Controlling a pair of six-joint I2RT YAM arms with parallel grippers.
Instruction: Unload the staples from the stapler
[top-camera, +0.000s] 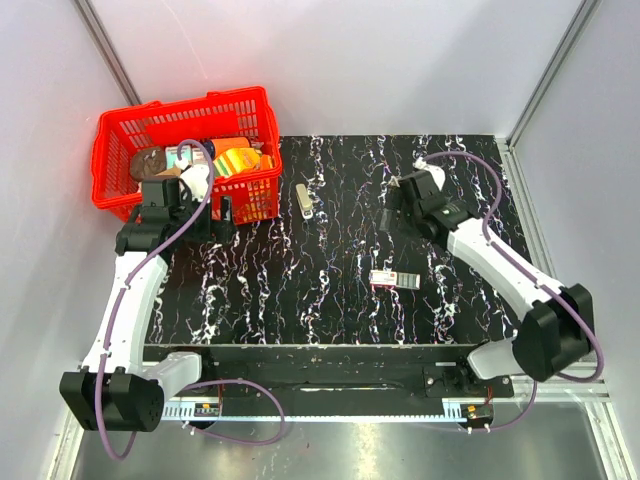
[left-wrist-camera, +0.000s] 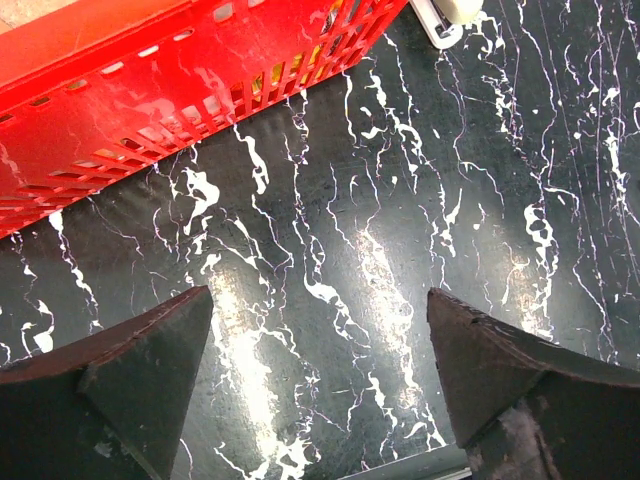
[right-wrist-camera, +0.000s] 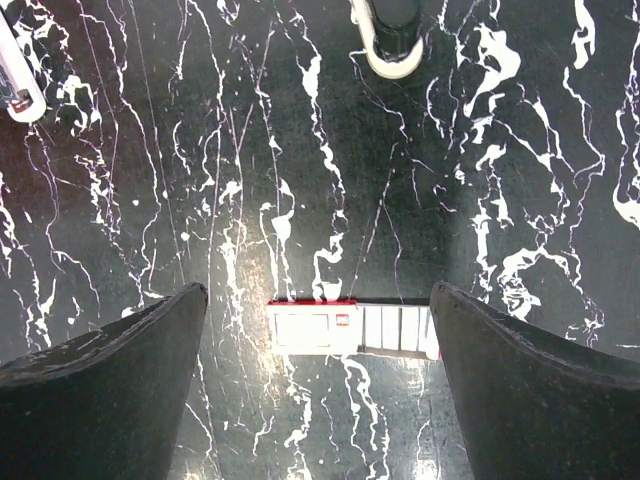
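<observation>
Both end effectors stand wide and empty. The left end effector hangs over bare bench at the near right corner of the red basket, and the right end effector is well off to the basket's right.

The stapler lies flat on the bench just beside the basket's right wall. It is apart from the wall, its length runs roughly along it, and neither arm touches it. Farther from the basket, to the right and nearer the arm bases, a small red-and-white box lies on the near side of the right end effector's spread fingers.

The likeliest slip, as I judge it, is an empty pick, since closing the right end effector where it hangs would take nothing. On the left side the basket wall crowds the stapler. A descending finger could snag the mesh or nudge the little stapler, which would probably skate on the glossy bench. Held by one arm only, it may twist loose and scatter staples.
</observation>
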